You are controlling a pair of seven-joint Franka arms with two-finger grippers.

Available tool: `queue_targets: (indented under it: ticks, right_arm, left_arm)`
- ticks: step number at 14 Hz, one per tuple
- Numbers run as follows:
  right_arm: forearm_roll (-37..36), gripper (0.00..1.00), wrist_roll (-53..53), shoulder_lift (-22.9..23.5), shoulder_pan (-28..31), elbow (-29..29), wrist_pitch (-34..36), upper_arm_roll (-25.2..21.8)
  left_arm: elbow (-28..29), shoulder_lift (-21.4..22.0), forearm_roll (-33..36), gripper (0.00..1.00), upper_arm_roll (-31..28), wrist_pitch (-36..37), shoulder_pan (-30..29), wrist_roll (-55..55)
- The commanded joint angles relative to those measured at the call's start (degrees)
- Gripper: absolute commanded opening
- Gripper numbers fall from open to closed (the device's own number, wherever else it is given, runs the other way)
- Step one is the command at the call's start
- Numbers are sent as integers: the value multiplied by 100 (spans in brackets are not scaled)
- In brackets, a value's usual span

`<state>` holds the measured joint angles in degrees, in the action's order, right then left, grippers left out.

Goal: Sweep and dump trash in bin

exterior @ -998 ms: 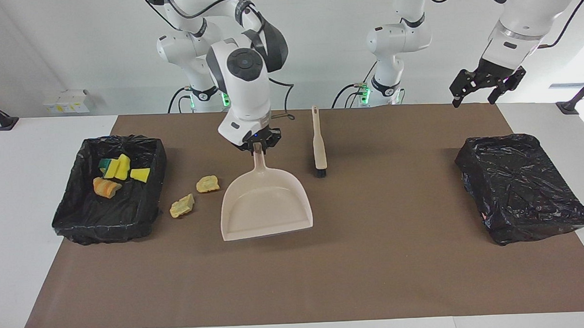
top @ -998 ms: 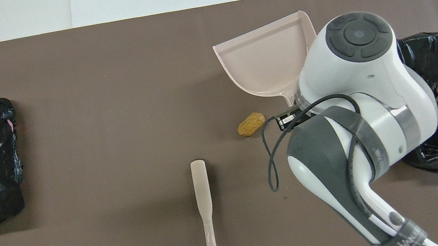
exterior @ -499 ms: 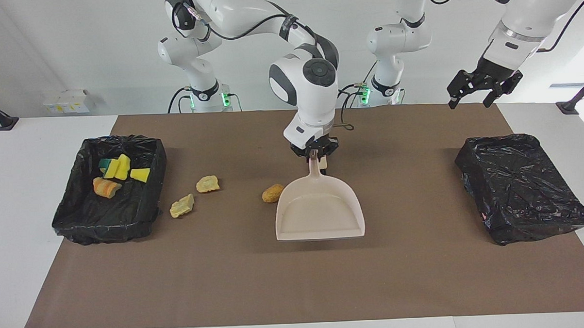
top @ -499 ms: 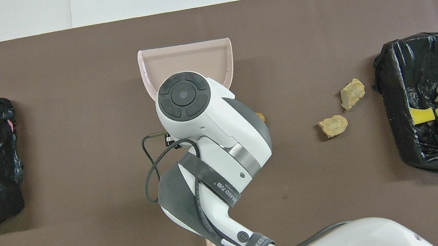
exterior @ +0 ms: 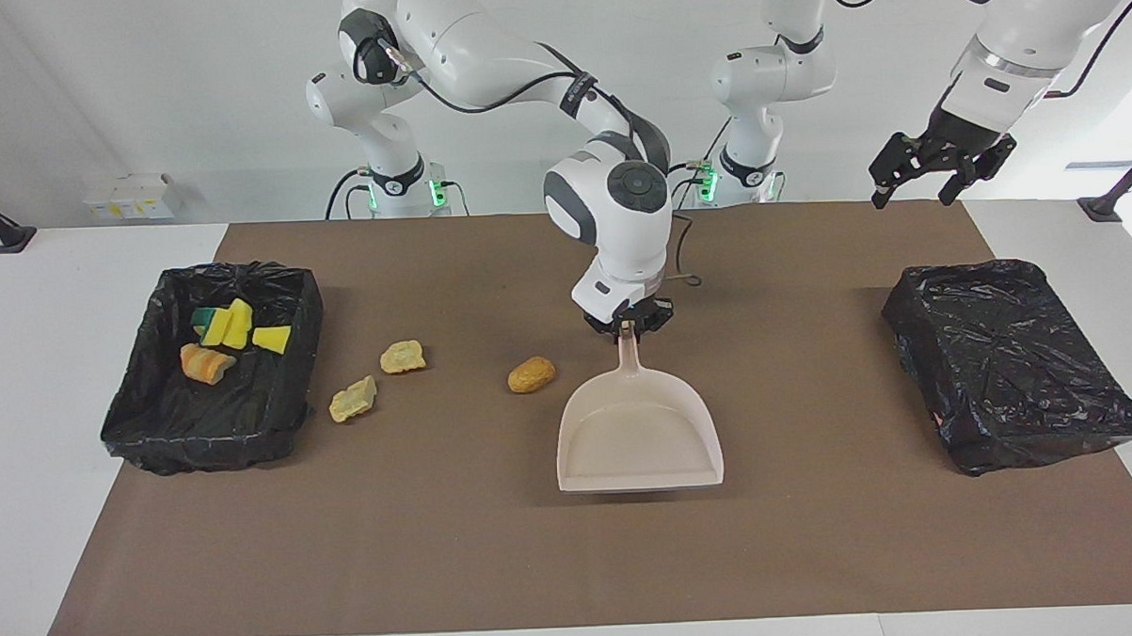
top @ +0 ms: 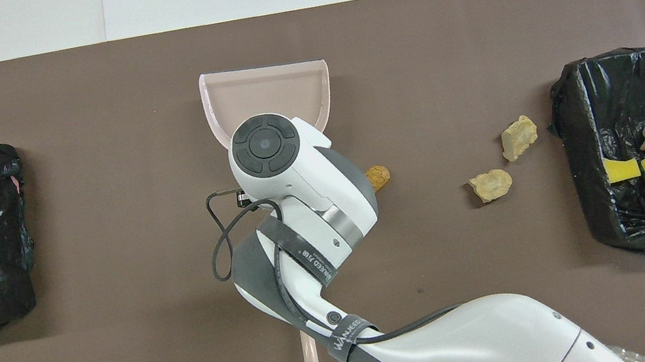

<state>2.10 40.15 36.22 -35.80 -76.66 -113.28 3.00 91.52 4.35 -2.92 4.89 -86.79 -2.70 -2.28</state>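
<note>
In the bin (exterior: 146, 436) some scraps (exterior: 220, 341) are sitting, while three lumps (exterior: 531, 375) are lying on the mat. The right gripper (exterior: 628, 327) is pinching the dustpan (exterior: 638, 435) handle; the pan may be landing too far from them. The left gripper (exterior: 939, 167) is waiting, spread.

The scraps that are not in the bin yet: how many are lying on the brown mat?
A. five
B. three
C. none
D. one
B: three scraps lie loose on the brown mat: a pale lump and another beside the open bin, and a tan-orange lump beside the dustpan. The rest are already in the bin.
</note>
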Motion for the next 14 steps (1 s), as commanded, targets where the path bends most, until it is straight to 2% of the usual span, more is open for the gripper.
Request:
queue_targets:
  ticks: [1,9,10,14]
  right_arm:
    - [158,0,72,-1,73,10,-116,25]
    - [194,4,63,-1,108,-60,-133,25]
    - [194,10,63,-1,108,-95,-133,34]
    - [203,20,54,-1,108,-113,-124,34]
  left_arm:
    - [-99,-13,46,100,65,101,-90,78]
    - [-55,31,46,100,56,119,-90,87]
    - [-55,31,46,100,56,128,-90,87]
    - [-46,39,46,100,56,128,-81,96]
